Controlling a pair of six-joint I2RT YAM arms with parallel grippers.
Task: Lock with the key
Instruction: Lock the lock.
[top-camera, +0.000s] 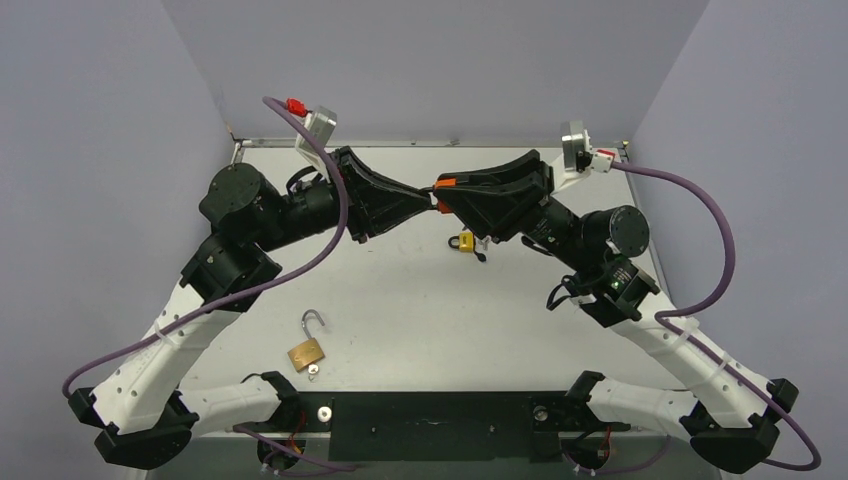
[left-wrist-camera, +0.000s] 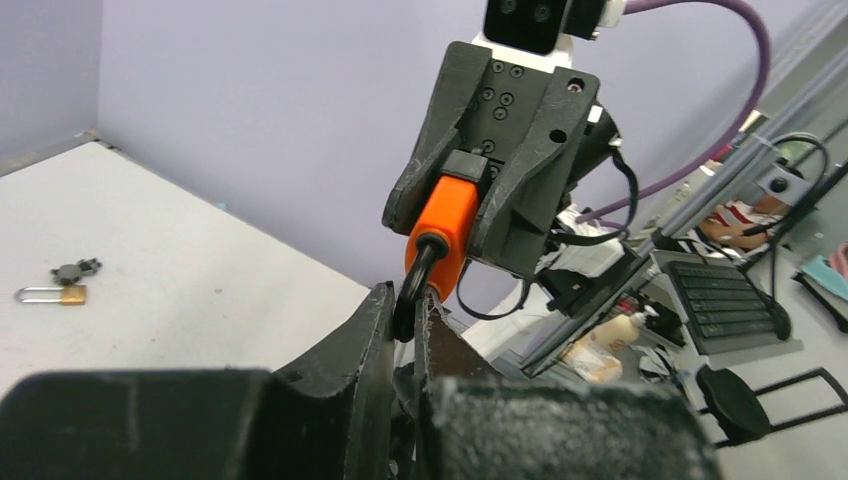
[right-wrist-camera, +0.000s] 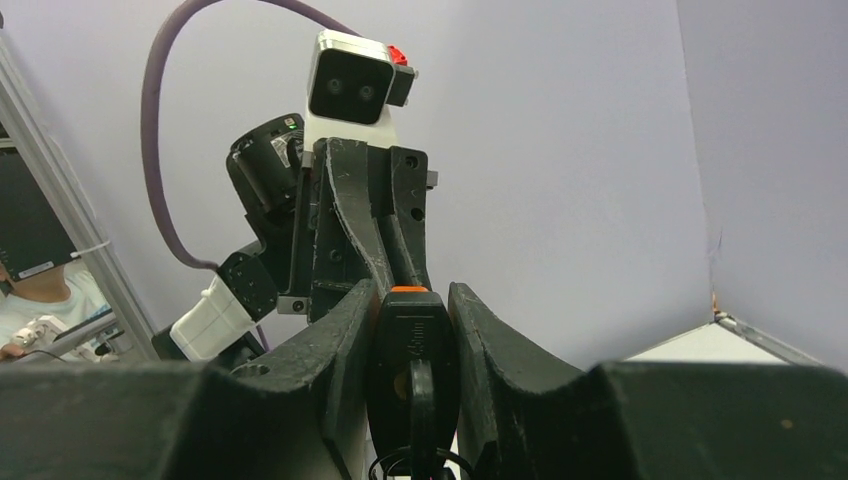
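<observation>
Orange padlock (left-wrist-camera: 445, 225) clamped in right claw (right-wrist-camera: 412, 296), left claw (left-wrist-camera: 405, 300) pinching its shackle (left-wrist-camera: 417, 266); brass padlock (top-camera: 306, 352) lies apart.

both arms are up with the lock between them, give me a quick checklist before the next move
1. Grip of right gripper on lock: ok, jaws clamp its body.
2. Grip of left gripper on shackle: ok, shut on the black loop.
3. Is the shackle pushed fully into the body: cannot tell, the joint is hidden.
4. Is the key in the lock: one seems to sit at its near end in the right wrist view, but how deep, cannot tell.
5. Is the lock off the table: ok, held in the air, apart from the yellow padlock and brass padlock.
</observation>
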